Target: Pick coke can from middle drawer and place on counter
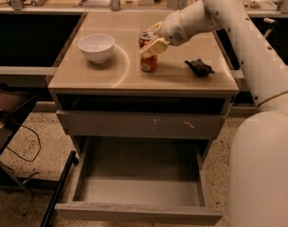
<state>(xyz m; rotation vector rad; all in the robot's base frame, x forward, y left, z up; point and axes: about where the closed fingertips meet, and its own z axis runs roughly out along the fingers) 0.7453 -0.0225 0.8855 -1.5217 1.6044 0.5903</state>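
The coke can [148, 60] stands upright on the tan counter [115, 77], near its middle, right of the bowl. My gripper [152, 42] reaches in from the right and is open around the can's upper half, with one cream finger [151, 49] across its front. The can's base rests on the counter top. The middle drawer [139, 189] is pulled fully open below, and its bare grey floor has nothing on it.
A white bowl [96, 47] sits on the counter's left part and a small black object [199, 67] on its right. A scratched grey drawer front [140, 124] is closed above the open drawer. A cluttered ledge [87, 1] runs behind. A chair [6, 117] stands at left.
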